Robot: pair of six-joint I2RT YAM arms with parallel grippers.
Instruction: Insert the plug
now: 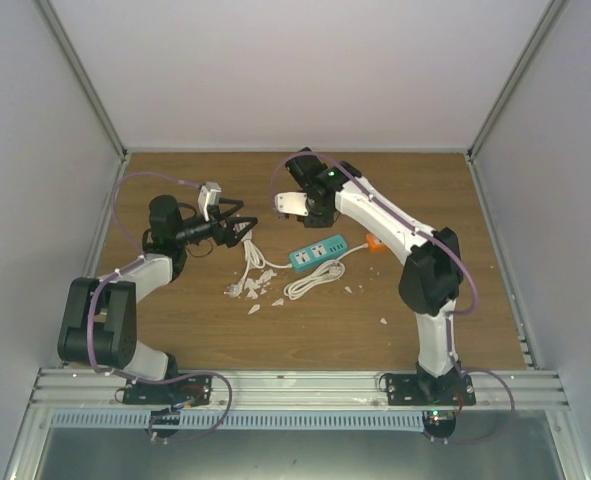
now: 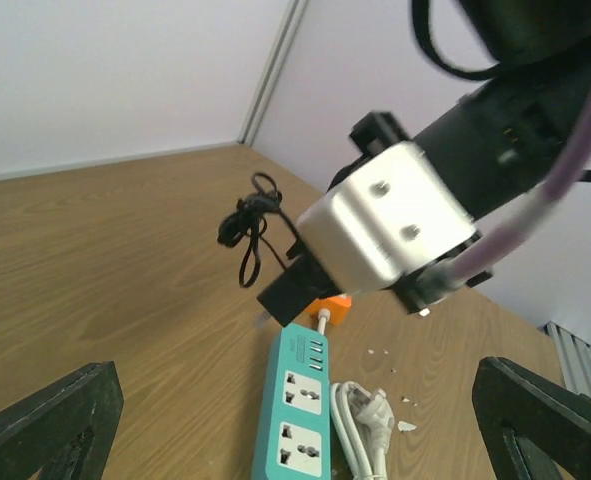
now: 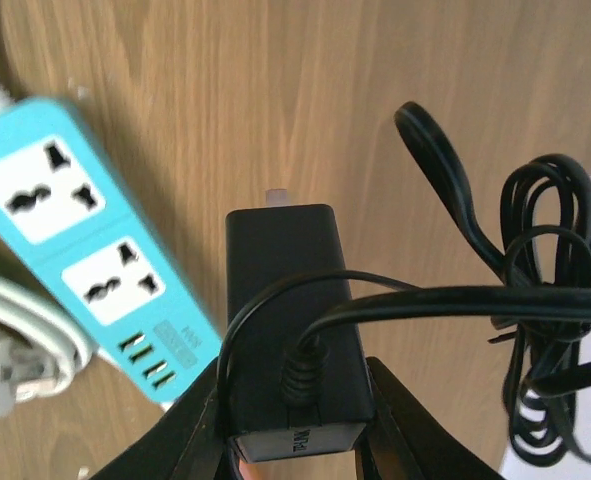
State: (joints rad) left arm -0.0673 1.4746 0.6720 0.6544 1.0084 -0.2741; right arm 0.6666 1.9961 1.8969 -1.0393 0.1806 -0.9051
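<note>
While the right claw (image 3: pixel 295 425) pinches the black plug (image 3: pixel 280 300) above the surface (image 3: pixel 225 80), near the blue power strip's (image 3: pixel 85 250) end, the left claw (image 1: pixel 241 228) stands spread wide.

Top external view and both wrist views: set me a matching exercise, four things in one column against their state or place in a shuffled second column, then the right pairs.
Things
1. black plug
2. power strip
3. white cord
4. left gripper

States and places
A. coiled on the table beside the strip
B. jaws wide open, holding nothing
C. teal, lying flat, sockets up
D. clamped in the right gripper, above the table

Pairs: 1-D, 2-C, 3-A, 4-B
</note>
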